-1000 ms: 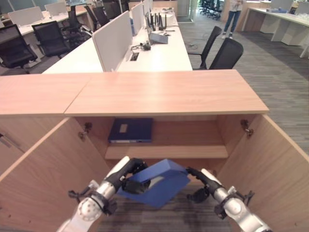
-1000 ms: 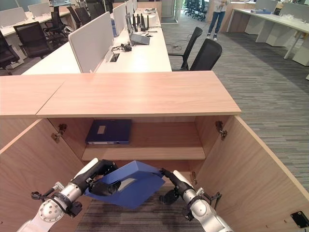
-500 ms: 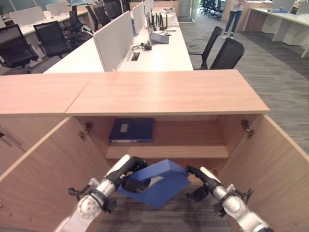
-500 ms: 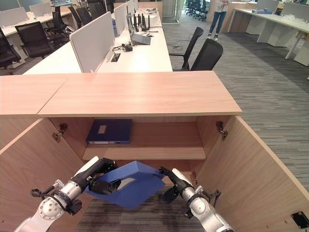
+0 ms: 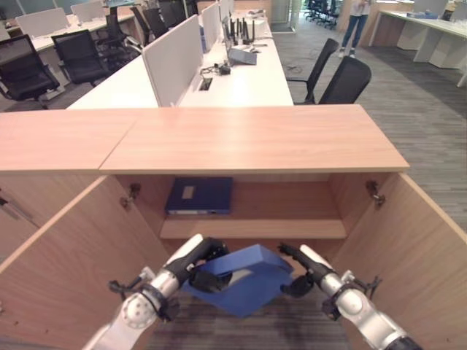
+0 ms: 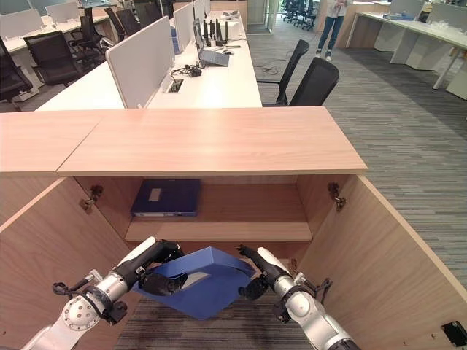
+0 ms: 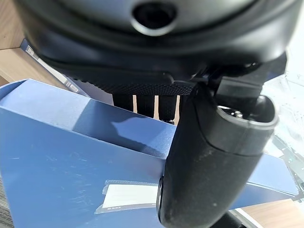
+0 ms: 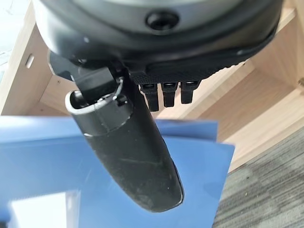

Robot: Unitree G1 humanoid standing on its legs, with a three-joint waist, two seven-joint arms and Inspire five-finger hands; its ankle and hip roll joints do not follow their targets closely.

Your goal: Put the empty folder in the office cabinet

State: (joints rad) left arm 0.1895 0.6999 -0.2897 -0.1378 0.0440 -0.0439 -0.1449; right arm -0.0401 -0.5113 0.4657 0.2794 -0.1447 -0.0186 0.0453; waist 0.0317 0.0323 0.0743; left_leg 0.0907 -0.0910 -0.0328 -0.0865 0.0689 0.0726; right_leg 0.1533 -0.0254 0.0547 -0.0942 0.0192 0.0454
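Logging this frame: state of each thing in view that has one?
cabinet doors: both swung open
blue folder: held in the left hand, tilted, in front of the lower compartment, not yet inside
dark folder: lying flat on the shelf, left side
left hand: shut on the blue folder
right hand: open

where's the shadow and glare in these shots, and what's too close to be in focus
Eye views: the cabinet top is evenly lit, while its inside is shaded, darkest under the shelf where the left hand holds the blue folder. Left wrist view: the left hand looms soft and casts a shadow on the folder. Right wrist view: the right hand is blurred by nearness, and the folder shows a pale sheen.
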